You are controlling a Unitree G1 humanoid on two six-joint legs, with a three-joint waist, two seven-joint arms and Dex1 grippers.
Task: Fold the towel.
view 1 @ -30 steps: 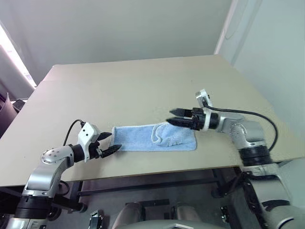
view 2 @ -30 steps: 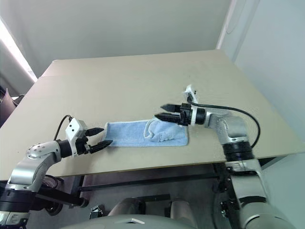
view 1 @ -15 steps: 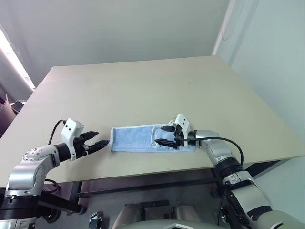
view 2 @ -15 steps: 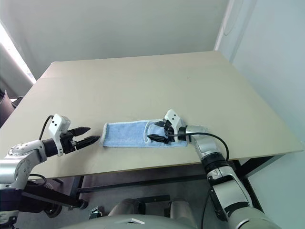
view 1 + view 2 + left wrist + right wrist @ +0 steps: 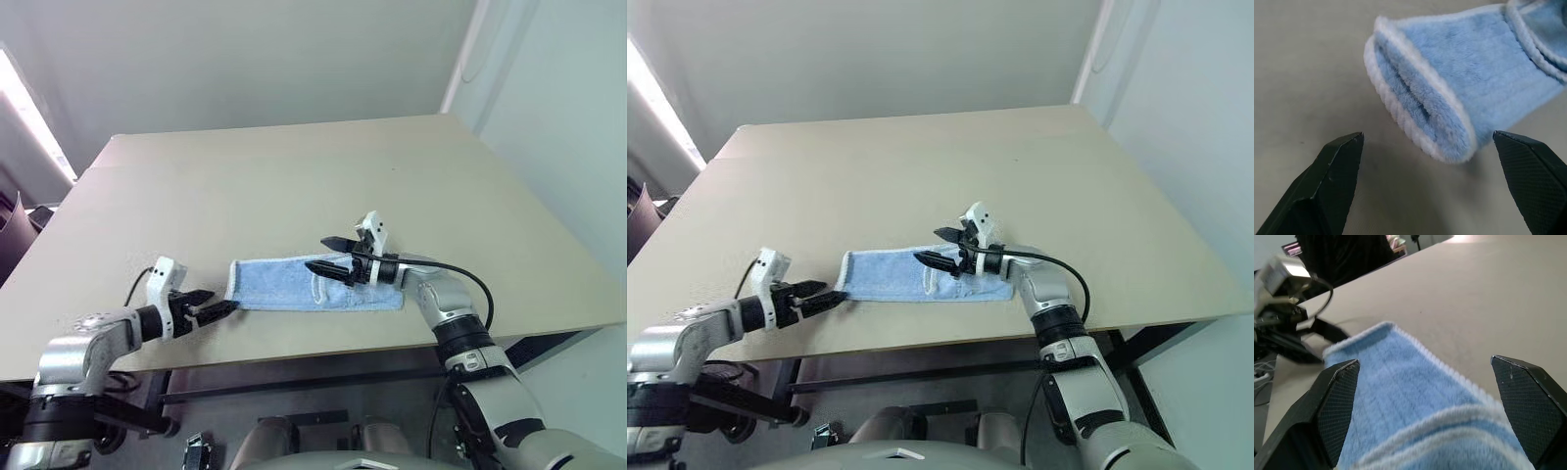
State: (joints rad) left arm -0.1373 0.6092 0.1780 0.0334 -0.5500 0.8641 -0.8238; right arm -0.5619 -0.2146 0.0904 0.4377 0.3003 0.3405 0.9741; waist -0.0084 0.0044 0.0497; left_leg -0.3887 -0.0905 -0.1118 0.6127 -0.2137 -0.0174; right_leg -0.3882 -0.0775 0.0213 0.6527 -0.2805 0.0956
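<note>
On a bare beige bench (image 5: 294,176) set before pale grey walls (image 5: 245,59), my left fingers (image 5: 217,311) gape empty just beside the folded towel (image 5: 284,285) near its front edge, my right fingers (image 5: 328,255) spread empty above it.

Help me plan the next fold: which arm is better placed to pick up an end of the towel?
Probably the left. The left gripper is open with the towel's folded end just ahead of its fingertips. The right gripper, also open, hovers over the towel's middle rather than an end.
</note>
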